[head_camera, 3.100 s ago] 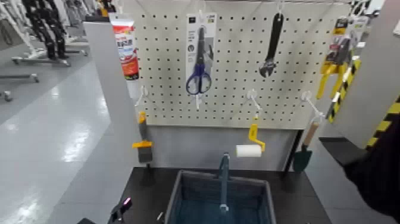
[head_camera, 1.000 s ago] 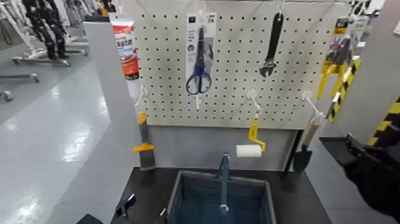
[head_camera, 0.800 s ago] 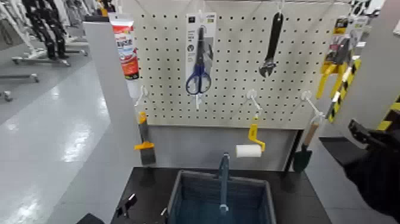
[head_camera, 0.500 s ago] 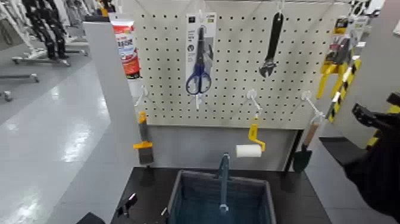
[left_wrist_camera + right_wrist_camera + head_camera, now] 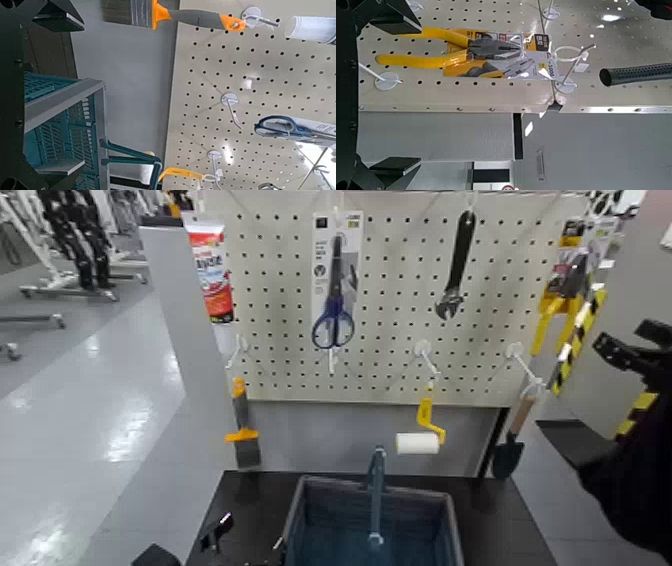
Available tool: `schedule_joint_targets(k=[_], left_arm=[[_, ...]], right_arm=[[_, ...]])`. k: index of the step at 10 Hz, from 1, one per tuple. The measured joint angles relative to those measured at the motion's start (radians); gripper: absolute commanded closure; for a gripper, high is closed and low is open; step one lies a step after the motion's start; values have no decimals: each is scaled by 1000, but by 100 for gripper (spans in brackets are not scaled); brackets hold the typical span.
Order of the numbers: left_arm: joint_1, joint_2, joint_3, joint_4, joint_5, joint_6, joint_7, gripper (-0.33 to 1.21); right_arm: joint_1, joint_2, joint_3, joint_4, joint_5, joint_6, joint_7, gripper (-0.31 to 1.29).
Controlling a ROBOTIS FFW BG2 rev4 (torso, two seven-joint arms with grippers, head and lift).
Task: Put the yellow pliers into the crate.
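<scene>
The yellow pliers (image 5: 562, 288) hang on their pale card at the top right of the pegboard (image 5: 400, 360). They also show in the right wrist view (image 5: 455, 49), straight ahead of the fingers. My right gripper (image 5: 630, 348) is raised at the right edge, open and empty, a little right of and below the pliers. The dark grey-blue crate (image 5: 300, 520) with its handle bar (image 5: 376, 495) stands on the black table below the board. My left gripper (image 5: 214, 534) is low, left of the crate, open and empty. The crate's mesh side (image 5: 67, 119) shows in the left wrist view.
On the pegboard hang blue-handled scissors (image 5: 333, 290), a black wrench (image 5: 455, 265), a yellow-handled paint roller (image 5: 422, 435), a brush (image 5: 241, 435), a tube (image 5: 210, 275) and a trowel (image 5: 510, 448). A yellow-black striped edge (image 5: 575, 340) runs beside the pliers.
My right gripper has risen from low at the right edge up toward the height of the pliers. The left gripper has barely moved.
</scene>
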Motion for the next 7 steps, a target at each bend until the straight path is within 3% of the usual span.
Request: schedule_joint_targets(k=[2, 7], left_arm=[[-4, 1, -3, 1, 0, 0, -1, 10], [-11, 3, -10, 3, 0, 0, -2, 10]], right_arm=[[-82, -15, 36, 78, -6, -2, 64, 13], [-283, -61, 168, 326, -86, -25, 260, 14]])
